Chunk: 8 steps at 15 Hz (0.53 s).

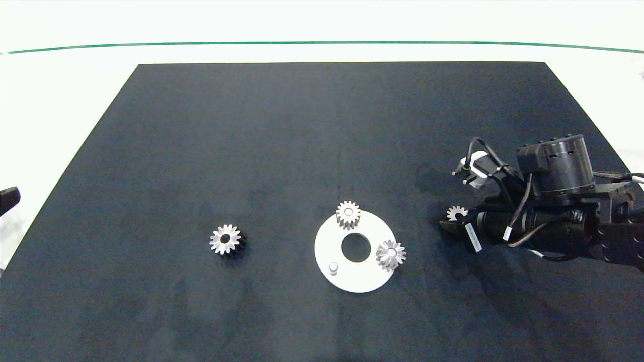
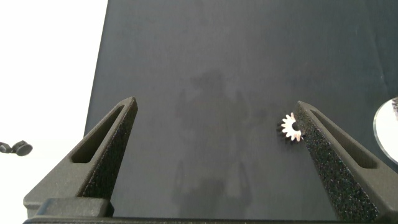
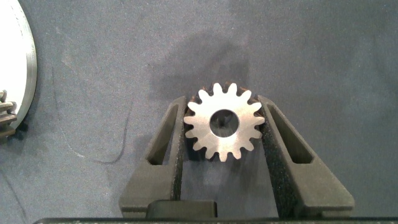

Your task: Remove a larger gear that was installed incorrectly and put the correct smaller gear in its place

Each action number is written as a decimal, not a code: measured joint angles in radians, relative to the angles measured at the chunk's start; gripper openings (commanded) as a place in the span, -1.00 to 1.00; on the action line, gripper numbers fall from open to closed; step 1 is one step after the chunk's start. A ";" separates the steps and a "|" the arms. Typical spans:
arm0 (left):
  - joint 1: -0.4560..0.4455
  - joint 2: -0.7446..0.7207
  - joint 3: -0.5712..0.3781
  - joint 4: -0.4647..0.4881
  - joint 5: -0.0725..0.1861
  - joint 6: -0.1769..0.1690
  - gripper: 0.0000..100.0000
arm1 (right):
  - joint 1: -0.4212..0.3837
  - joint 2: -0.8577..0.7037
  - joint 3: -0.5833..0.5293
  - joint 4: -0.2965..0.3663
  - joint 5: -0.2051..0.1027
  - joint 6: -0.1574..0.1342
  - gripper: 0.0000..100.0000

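A silver gear (image 3: 222,122) is clamped between the right gripper's (image 3: 222,134) fingers above the black mat (image 1: 282,151) on the white worktop (image 1: 60,100), while the left gripper's (image 2: 214,152) fingers are spread wide.

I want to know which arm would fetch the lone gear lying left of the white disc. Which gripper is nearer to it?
Left. The left gripper is open with that gear far below its fingers. The right gripper is beyond the white disc, shut on another gear.
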 measured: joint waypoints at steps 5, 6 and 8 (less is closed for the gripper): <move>0.000 0.000 0.003 0.000 0.000 -0.011 1.00 | 0.000 -0.005 0.001 0.001 0.006 0.000 -0.56; 0.000 0.000 0.004 0.000 0.000 -0.014 1.00 | 0.000 -0.011 -0.001 0.000 0.006 -0.003 -0.56; 0.000 0.001 0.006 0.000 0.000 -0.014 1.00 | 0.003 -0.034 -0.024 0.005 0.006 -0.006 -0.56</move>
